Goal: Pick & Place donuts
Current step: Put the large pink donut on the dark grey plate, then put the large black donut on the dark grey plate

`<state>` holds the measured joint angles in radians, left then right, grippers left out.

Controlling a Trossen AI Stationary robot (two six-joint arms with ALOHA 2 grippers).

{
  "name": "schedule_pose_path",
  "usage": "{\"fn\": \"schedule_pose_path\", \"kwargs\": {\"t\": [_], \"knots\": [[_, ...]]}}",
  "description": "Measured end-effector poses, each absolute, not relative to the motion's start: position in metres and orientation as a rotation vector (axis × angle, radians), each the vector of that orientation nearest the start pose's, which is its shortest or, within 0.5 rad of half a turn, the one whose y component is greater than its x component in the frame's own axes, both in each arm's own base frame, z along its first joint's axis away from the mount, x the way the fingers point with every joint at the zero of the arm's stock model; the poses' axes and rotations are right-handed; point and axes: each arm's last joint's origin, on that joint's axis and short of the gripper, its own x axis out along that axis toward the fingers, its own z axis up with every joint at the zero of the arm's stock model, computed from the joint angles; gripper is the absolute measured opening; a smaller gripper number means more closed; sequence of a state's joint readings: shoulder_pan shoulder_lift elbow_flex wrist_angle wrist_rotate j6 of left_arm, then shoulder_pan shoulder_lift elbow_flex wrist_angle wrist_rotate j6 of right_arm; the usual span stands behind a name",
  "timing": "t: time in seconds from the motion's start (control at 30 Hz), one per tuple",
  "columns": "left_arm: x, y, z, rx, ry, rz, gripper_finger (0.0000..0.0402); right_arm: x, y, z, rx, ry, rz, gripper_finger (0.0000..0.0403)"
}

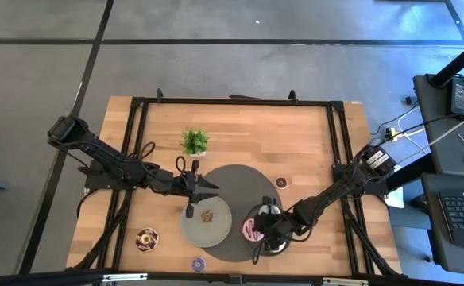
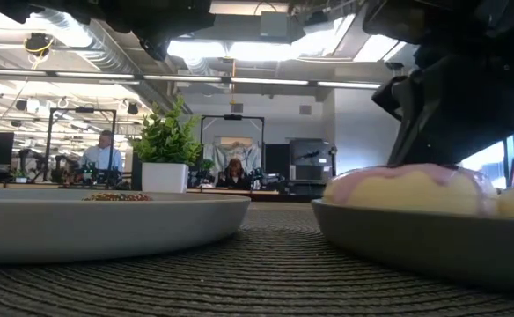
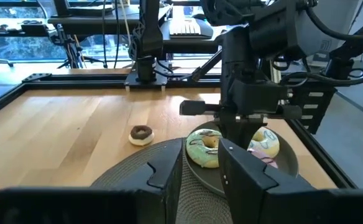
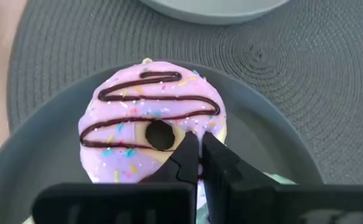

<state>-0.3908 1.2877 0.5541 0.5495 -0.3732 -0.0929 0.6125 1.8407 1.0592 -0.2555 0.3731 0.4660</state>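
A pink-striped donut (image 4: 150,118) lies flat on the right grey plate (image 4: 38,155), next to a green one (image 3: 203,148) and a cream one (image 3: 265,146). My right gripper (image 4: 200,152) is shut, pointing down at the pink donut's ring beside its hole. My left gripper (image 3: 201,177) is open and hovers over the mat near the left plate (image 1: 192,226), which holds a tiny brown donut (image 1: 207,215). A tiny dark donut (image 1: 281,183), a chocolate-sprinkled donut (image 1: 146,237) and a purple donut (image 1: 198,264) rest on the wood. My right gripper comes from above with shut fingertips (image 4: 188,149) at the near part of the pink donut's ring (image 4: 169,149), beside the hole. I cannot tell whether the tips touch the icing. The donut lies flat on the plate.
Both plates sit on a round dark woven mat (image 1: 240,179). A small potted plant (image 1: 194,141) stands on the table beyond the left plate. A black frame (image 1: 232,102) runs along the table's edges. People sit at desks far behind the table.
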Motion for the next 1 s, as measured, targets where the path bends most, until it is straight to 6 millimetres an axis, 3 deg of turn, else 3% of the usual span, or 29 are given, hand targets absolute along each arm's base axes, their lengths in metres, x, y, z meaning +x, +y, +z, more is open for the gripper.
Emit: {"fn": "schedule_pose_path", "kwargs": {"t": [0.2, 0.47, 0.73, 1.0], "knots": [[0.246, -0.09, 0.22, -0.024, 0.171, -0.01, 0.0101, 0.295, 0.195, 0.146, -0.064, 0.944, 0.002, 0.0012], [0.246, -0.09, 0.22, -0.023, 0.171, -0.01, 0.01, 0.296, 0.196, 0.14, -0.07, 0.952, -0.001, 0.0046], [0.246, -0.09, 0.22, -0.025, 0.173, -0.03, 0.01, 0.297, 0.195, 0.142, -0.064, 0.948, -0.008, 0.0129], [0.245, -0.092, 0.219, -0.054, 0.191, -0.087, 0.0101, 0.294, 0.194, 0.169, -0.056, 0.972, -0.018, 0.0194]]}}
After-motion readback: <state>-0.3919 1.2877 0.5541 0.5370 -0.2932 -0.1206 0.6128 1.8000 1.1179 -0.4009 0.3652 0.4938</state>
